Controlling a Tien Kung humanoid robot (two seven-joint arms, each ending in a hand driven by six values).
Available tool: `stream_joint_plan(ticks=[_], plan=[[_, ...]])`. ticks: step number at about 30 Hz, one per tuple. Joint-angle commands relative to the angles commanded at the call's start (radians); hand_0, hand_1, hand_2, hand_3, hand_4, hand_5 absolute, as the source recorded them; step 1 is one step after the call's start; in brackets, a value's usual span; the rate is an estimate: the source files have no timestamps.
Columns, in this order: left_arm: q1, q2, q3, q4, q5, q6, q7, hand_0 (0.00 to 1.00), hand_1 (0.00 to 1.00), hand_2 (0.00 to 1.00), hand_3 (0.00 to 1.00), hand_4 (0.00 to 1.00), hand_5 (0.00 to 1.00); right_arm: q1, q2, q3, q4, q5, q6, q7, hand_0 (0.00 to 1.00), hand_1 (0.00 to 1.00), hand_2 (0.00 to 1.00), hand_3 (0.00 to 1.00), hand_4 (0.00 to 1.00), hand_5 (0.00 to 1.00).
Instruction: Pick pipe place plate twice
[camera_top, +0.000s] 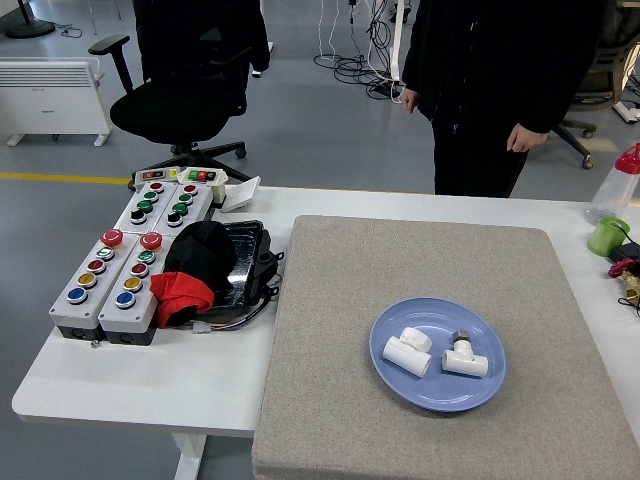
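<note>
A blue plate (437, 396) sits on the grey mat (420, 270), right of centre. Two white pipe fittings lie on it: a T-shaped one (408, 350) on the left and a T-shaped one with a dark metal end (465, 359) on the right. They lie apart, not touching. Neither of my hands is in the picture.
Grey button boxes (125, 262) and a black and red bundle on a dark tray (205, 270) sit at the left. A green cup (608, 236) and a spray bottle (618, 182) stand at the far right. A person in black (500, 80) stands behind the table, hands down.
</note>
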Motion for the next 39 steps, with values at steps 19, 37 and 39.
stream_joint_plan(ticks=[19, 37, 39], plan=[[0.01, -0.005, -0.005, -0.002, 0.01, -0.003, 0.003, 0.653, 0.635, 0.637, 0.553, 0.393, 0.998, -0.022, 0.017, -0.004, -0.004, 0.204, -0.008, 0.005, 0.817, 0.771, 0.827, 0.81, 0.488, 0.666], [0.022, -0.009, -0.013, -0.003, 0.022, -0.006, 0.005, 0.653, 0.635, 0.636, 0.552, 0.393, 0.998, -0.037, 0.021, -0.011, -0.008, 0.207, -0.018, 0.001, 0.811, 0.768, 0.825, 0.807, 0.472, 0.715], [0.022, -0.008, -0.01, -0.003, 0.018, -0.005, 0.003, 0.653, 0.635, 0.636, 0.552, 0.393, 0.998, -0.037, 0.022, -0.011, -0.008, 0.208, -0.02, 0.002, 0.811, 0.768, 0.825, 0.807, 0.472, 0.715]])
